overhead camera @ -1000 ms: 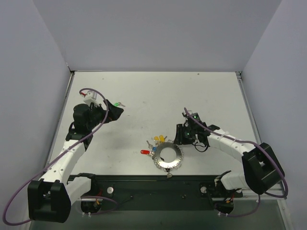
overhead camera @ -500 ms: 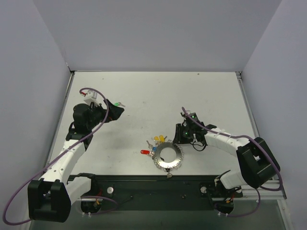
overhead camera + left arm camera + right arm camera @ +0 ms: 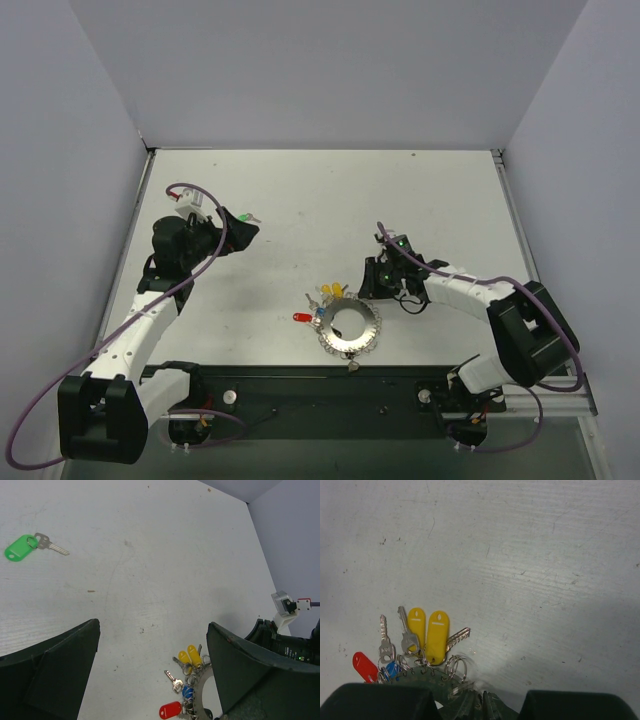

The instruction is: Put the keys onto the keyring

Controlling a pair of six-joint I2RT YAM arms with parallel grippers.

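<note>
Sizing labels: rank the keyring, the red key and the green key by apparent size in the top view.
1. keyring: clearly largest.
2. red key and green key: both tiny, too alike to rank.

5 keys [image 3: 437,635] w/ tags, 1 keyring [image 3: 373,330]

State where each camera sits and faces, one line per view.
Top external: above and behind the bases, looking down at the table; both arms show.
Left wrist: on the left arm, facing the green key and keyring; its fingers show.
Right wrist: low over the keyring's yellow keys; fingers at bottom.
Shared: all views show the keyring.
</note>
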